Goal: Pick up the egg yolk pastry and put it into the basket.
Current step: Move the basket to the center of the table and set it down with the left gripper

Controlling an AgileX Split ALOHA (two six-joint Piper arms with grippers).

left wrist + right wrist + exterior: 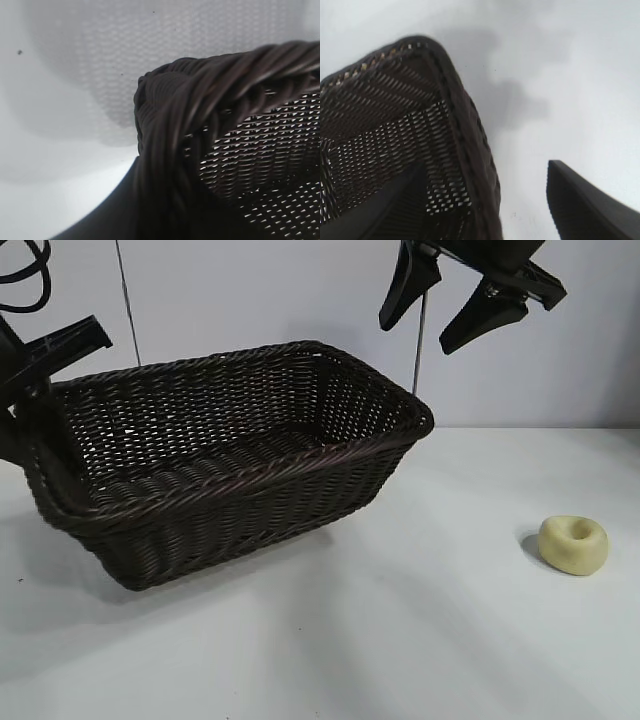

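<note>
Basket (220, 470) one, pastry (573, 544) one, both on worktop (420, 640), well apart.
Left tool (35, 365) nearly closed, gripping basket's end rim; right tool (465, 310) wide apart, empty, above basket's far corner.

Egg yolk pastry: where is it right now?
In the exterior view the egg yolk pastry lies on the white table at the right, clear of the basket, and below and right of the raised right gripper.
</note>
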